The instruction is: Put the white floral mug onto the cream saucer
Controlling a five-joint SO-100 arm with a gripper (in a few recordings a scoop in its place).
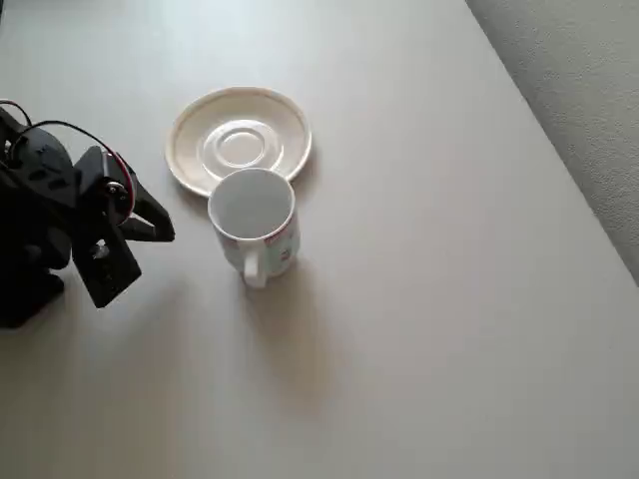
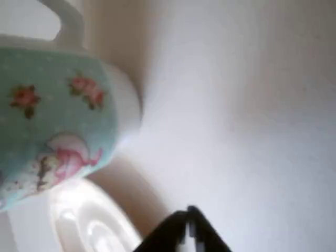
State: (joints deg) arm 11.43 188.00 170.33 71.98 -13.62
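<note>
Here the white floral mug (image 1: 254, 214) stands beside the cream saucer (image 1: 239, 137).

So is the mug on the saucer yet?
No. In the overhead view the mug stands upright on the table, right beside the saucer, its rim hiding the saucer's near edge. The saucer's centre well is bare.

A pale grey table (image 1: 419, 299) is carrying a cream saucer (image 1: 240, 140) and a white floral mug (image 1: 255, 220), standing just beside each other.

I see a white mug (image 1: 254, 218) banded pale teal with pink-red flowers, a glossy cream saucer (image 1: 240, 140), a black hand (image 1: 150, 225).
</note>
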